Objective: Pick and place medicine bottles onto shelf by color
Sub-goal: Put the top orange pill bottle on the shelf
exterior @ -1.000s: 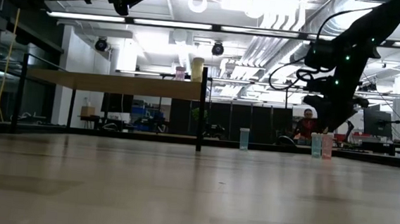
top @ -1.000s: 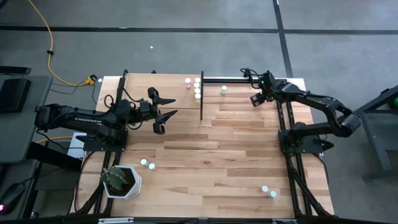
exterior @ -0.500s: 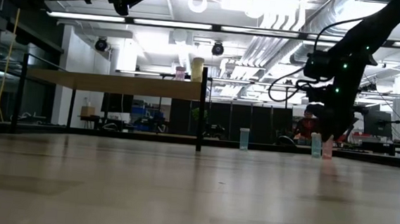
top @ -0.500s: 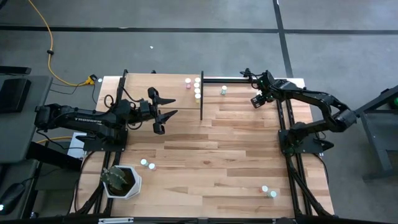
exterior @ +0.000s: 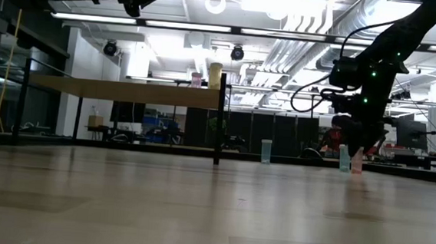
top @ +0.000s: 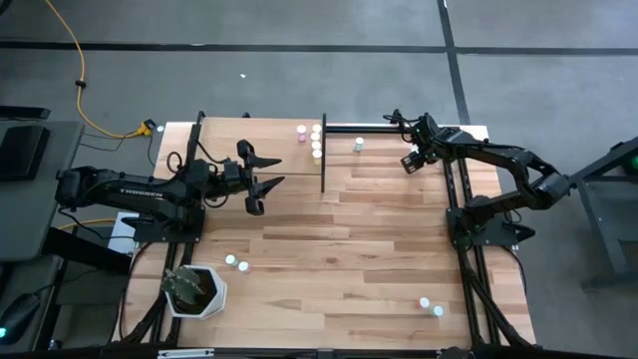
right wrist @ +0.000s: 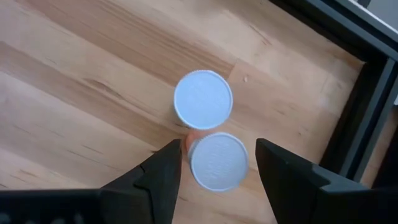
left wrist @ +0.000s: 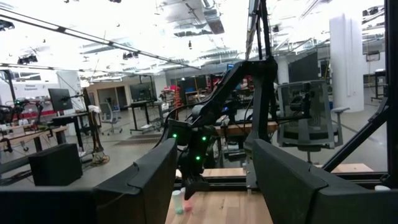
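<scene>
Surface [top: 339, 229]: striped plank top, both arms on it. Shelf [top: 254, 130] at the far side, light board on black posts; a few bottles [top: 316, 140] already lined up along its right end, one more [top: 358, 146] standing on the surface just beside the post. Plant pot [top: 196, 290] near the front left corner, two loose bottles [top: 236, 263] next to it, two more [top: 431, 305] at the front right.

Left arm waits by the shelf, left claw [top: 261, 185] spread wide, empty.

Right claw [right wrist: 214, 163] is the one at work, at the far right of the surface, pointing straight down over a pair of bottles that touch each other. Fingers [right wrist: 163, 171] open, straddling the nearer white-capped bottle [right wrist: 217, 161], pinkish-orange body showing under the cap; nothing gripped yet. Second bottle [right wrist: 203, 99] of the pair sits just outside the jaws.

Handling, a guess: small, light, rigid plastic, smooth and round, likely to tip or roll if bumped. Best taken across the body just under the cap, jaws squared to it. Risk: neighbour touches it, so closing or lifting could knock that one over.
</scene>
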Available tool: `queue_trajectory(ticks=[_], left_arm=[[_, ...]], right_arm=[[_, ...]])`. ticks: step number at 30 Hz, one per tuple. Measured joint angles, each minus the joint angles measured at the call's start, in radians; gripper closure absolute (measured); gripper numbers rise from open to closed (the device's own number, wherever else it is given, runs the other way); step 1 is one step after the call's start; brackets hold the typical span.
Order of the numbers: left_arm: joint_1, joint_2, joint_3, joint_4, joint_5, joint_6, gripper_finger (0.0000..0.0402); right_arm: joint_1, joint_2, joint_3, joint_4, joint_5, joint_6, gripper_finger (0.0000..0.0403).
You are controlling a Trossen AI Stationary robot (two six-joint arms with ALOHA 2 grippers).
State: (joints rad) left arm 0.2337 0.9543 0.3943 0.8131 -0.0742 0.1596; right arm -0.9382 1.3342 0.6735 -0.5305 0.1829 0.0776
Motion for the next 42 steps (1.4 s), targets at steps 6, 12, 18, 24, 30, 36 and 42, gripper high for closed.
queue_trajectory(ticks=[6,12,18,24,30,36,42], left_arm=[[0.000,0.000,0.000,0.000,0.000,0.000,0.0202],[0.000,0.000,0.000,0.000,0.000,0.000,0.0202],[0.000,0.000,0.000,0.000,0.000,0.000,0.0202],[0.000,0.000,0.000,0.000,0.000,0.000,0.0202],[0.000,0.000,0.000,0.000,0.000,0.000,0.0202],[0.000,0.000,0.000,0.019,0.003,-0.022,0.0202],[0.000,0.000,0.000,0.024,0.003,-0.026,0.0202]], right_arm=[[0.000,0.000,0.000,0.000,0.001,0.000,0.0227],[0.000,0.000,0.000,0.000,0.001,0.000,0.0278],[0.003,0.000,0.000,-0.005,0.002,0.000,0.0301],[0.054,-0.045,0.001,-0.069,-0.072,0.006,0.0296],[0.193,-0.193,0.001,-0.103,-0.250,0.053,0.0296],[0.421,-0.284,0.001,0.132,-0.422,0.089,0.0296],[0.607,-0.233,0.122,0.259,-0.328,0.041,0.0296]])
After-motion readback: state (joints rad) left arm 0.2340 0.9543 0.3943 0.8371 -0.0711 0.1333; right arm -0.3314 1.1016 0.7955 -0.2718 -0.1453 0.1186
